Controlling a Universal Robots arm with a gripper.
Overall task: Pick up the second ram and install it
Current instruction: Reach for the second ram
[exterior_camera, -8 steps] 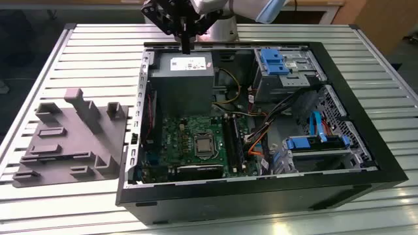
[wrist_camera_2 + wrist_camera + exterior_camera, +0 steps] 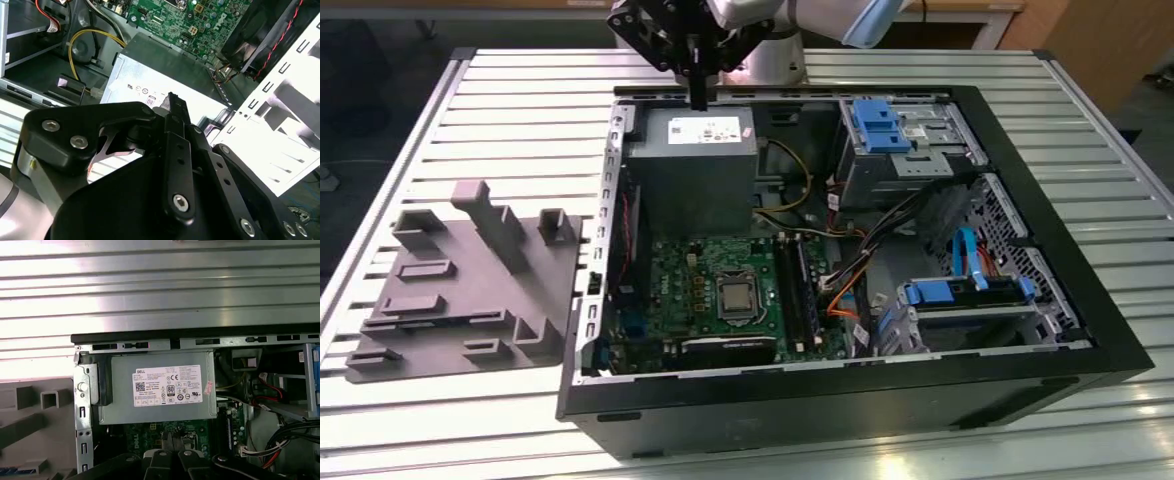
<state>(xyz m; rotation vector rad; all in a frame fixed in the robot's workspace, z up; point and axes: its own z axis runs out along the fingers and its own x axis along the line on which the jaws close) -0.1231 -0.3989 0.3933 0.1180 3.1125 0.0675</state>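
Observation:
My gripper [image 2: 699, 98] hangs over the far edge of the open computer case [image 2: 854, 405], above the grey power supply [image 2: 694, 150]. Its black fingers are pressed together into one thin bar, and nothing shows between them. In the second wrist view the fingertips [image 2: 172, 98] [image 2: 170, 438] meet over the power supply [image 2: 160, 390]. The second ram is out of view. The green motherboard [image 2: 720, 290] lies in the case, nearer the camera than the power supply, with long black memory slots [image 2: 797, 290] along its side towards the exterior view's right.
A grey plastic tray [image 2: 454, 290] with upright blocks sits on the slatted metal table [image 2: 520, 100] at the exterior view's left of the case. Blue drive brackets [image 2: 874, 125] and bundled cables [image 2: 854, 270] fill the case's side at the exterior view's right.

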